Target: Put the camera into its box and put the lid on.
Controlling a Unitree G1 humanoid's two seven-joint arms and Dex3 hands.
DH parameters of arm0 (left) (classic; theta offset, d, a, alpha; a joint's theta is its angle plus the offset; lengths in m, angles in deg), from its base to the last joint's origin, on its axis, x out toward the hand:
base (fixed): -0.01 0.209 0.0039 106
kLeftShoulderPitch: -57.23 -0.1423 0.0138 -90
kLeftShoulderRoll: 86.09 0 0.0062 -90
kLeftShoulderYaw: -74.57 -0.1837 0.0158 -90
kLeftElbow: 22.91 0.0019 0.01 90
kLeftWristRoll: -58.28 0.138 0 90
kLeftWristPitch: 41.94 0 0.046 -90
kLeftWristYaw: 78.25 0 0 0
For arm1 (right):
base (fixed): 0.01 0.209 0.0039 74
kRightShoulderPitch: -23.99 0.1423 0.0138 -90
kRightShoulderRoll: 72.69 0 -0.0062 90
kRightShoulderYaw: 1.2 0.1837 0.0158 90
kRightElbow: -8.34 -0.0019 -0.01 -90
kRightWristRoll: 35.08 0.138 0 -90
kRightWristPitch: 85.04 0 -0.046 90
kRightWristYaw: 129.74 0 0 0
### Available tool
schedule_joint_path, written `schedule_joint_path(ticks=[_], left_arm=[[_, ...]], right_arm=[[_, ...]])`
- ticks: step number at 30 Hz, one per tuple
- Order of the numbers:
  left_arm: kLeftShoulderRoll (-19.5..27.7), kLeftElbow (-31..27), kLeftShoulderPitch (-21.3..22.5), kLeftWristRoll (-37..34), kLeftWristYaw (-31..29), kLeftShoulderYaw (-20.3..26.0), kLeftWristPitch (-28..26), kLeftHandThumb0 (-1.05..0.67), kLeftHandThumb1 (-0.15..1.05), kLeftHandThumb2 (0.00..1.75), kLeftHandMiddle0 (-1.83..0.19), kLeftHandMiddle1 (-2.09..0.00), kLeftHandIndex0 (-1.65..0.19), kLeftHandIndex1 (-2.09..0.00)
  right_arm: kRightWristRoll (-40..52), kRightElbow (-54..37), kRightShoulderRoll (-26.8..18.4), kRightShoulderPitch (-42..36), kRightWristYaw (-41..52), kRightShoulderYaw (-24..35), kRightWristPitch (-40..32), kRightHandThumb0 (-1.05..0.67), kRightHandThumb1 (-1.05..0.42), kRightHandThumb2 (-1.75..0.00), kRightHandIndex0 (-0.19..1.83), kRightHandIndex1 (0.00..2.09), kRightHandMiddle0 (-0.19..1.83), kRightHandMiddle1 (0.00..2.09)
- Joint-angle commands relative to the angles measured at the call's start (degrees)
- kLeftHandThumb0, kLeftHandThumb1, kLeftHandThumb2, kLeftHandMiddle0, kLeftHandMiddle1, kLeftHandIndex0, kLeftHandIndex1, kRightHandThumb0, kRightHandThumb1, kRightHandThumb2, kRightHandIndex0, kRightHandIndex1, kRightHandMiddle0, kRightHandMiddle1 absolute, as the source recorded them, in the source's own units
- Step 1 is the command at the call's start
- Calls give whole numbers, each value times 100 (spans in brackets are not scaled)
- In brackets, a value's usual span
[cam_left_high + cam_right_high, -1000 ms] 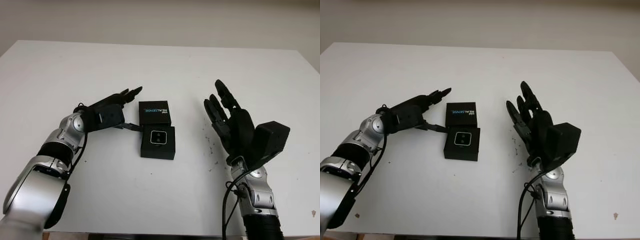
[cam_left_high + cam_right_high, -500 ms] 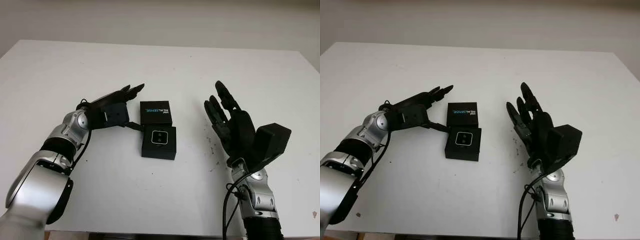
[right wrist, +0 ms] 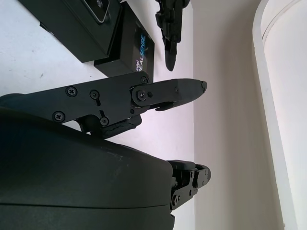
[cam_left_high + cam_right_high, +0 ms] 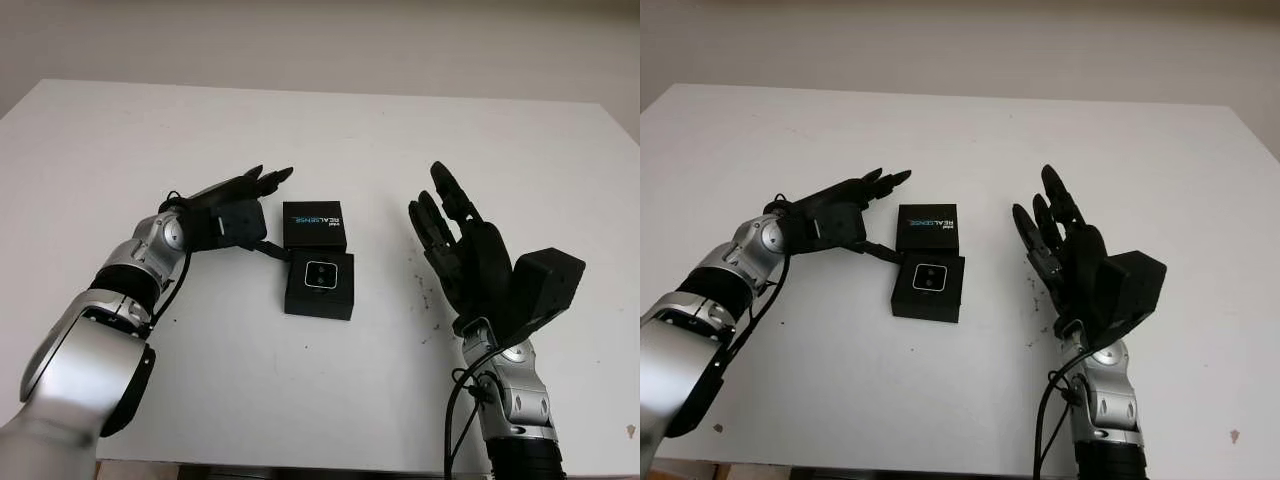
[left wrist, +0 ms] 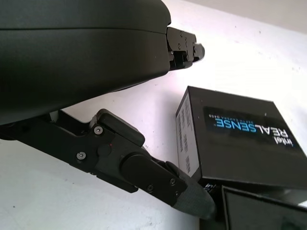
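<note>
Since a second ago the left hand (image 4: 238,205) has drawn slightly farther from the robot, its forearm swinging more toward the far side; the boxes and the right hand have not moved. The open black box (image 4: 319,285) sits near the middle of the white table (image 4: 330,130) with the small camera (image 4: 318,275) lying face-up inside it. Touching its far edge lies the black lid (image 4: 314,224), printed RealSense, flat on the table. The left hand holds nothing, fingers extended just left of the lid; its thumb tip (image 5: 192,201) reaches the near-left corner of the lid, possibly touching the box, though contact is hard to judge. The right hand (image 4: 462,245) stands upright and empty, fingers uncurled, well right of the box, palm toward it.
</note>
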Motion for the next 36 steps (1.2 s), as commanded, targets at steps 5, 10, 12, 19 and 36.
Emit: schedule_joint_path(ticks=[5, 10, 12, 19, 36], left_arm=[[-454, 17, 131, 36, -178, -156, 176, -71, 99, 5, -14, -12, -12, -12], [-536, 83, 188, -60, -443, -95, 38, -61, 92, 4, -21, -32, -22, -18], [-560, 93, 198, -76, -500, -88, 17, -59, 90, 5, -5, -83, -24, -32], [-705, 107, 96, -262, -470, 48, -42, -55, 90, 6, -10, -172, -9, -142], [-481, 74, -123, 163, 333, -215, 317, -32, 105, 41, -19, -209, -6, -209]], right_arm=[[60, -280, 38, -82, -46, 11, -114, -42, -105, -18, 12, 5, 17, 7], [139, -366, 54, -135, -40, 40, -155, -40, -105, -19, 11, 5, 17, 7], [147, -381, 51, -151, -39, 41, -138, -39, -105, -20, 11, 5, 17, 7], [97, -379, 36, -193, -67, 46, -82, -38, -105, -20, 12, 6, 18, 7], [161, -384, 67, -306, -1, 20, -100, -39, -105, -21, 11, 5, 17, 6]])
